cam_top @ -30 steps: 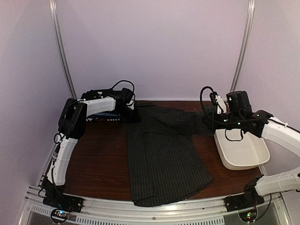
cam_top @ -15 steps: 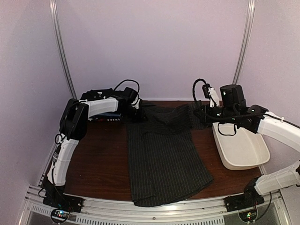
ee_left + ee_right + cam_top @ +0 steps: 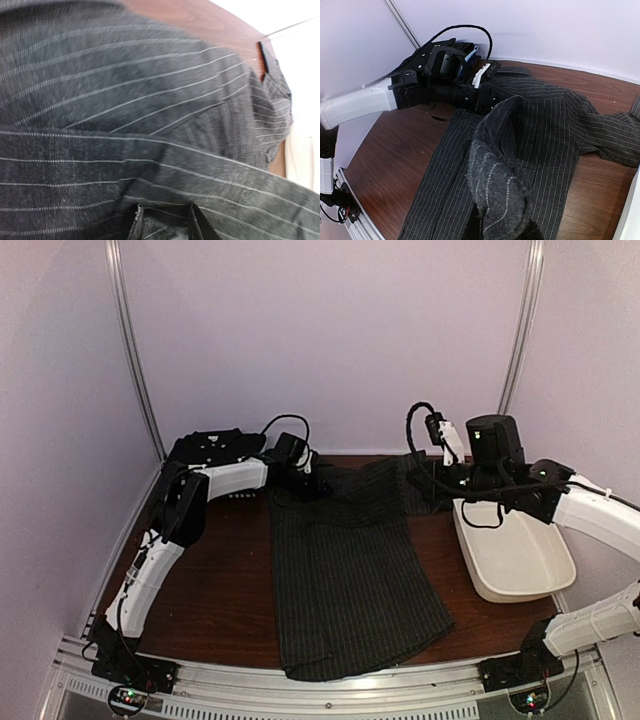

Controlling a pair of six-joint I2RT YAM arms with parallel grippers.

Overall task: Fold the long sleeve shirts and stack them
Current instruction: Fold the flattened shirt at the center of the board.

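The pinstriped shirt (image 3: 345,570) lies spread down the middle of the table (image 3: 220,580) with its hem hanging over the near edge, probably flattened so it can be folded. Its far-left sleeve is raised in a bunched fold by the right gripper (image 3: 432,488), which is clamped tight on the cloth just beside the white tub (image 3: 520,560), likely to carry the sleeve across the body. The left gripper (image 3: 303,478) sits at the far-left shoulder, fingers (image 3: 136,225) down in the fabric. Whether it pinches cloth I cannot tell.
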